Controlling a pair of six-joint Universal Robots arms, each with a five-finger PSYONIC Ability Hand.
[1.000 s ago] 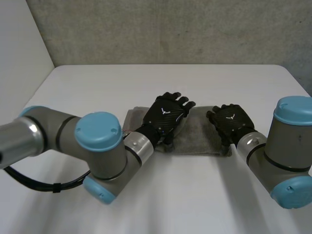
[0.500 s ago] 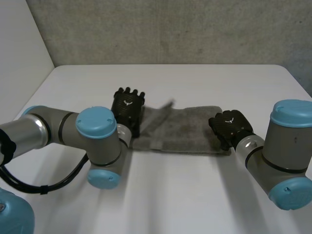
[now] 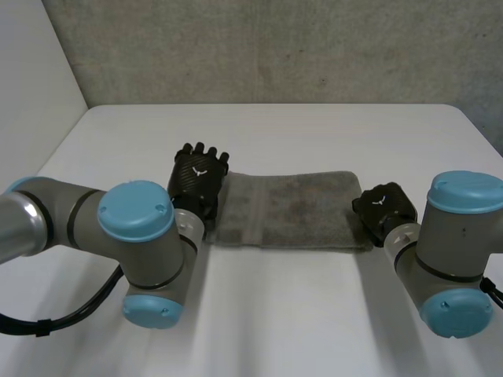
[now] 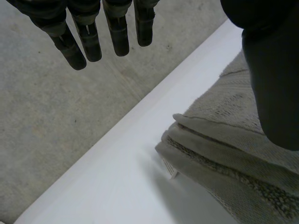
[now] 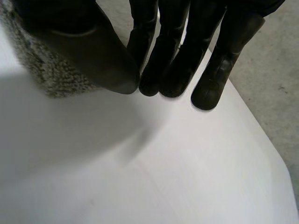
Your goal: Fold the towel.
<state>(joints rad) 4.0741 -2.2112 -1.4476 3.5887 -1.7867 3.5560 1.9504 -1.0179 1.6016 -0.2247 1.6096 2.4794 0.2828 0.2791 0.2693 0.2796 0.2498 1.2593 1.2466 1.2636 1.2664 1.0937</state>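
Left robot hand (image 3: 200,174): hanging open beside folded grey terry towel's (image 3: 291,208) left end; right robot hand (image 3: 383,206) closed at right end. Lying oblong, long axis left-right, on bench (image 3: 314,133).

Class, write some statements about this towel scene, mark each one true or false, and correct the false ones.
1. The towel lies on the table between the two hands. True.
2. The left hand grips the towel. False: its fingers are straight and hold nothing, beside the towel's end.
3. The towel is folded in layers. True: the left wrist view shows stacked layers at its end.
4. The right hand rests on the towel's middle. False: it is at the towel's other end.
5. The towel hangs over the table's edge. False: it lies wholly on the table.
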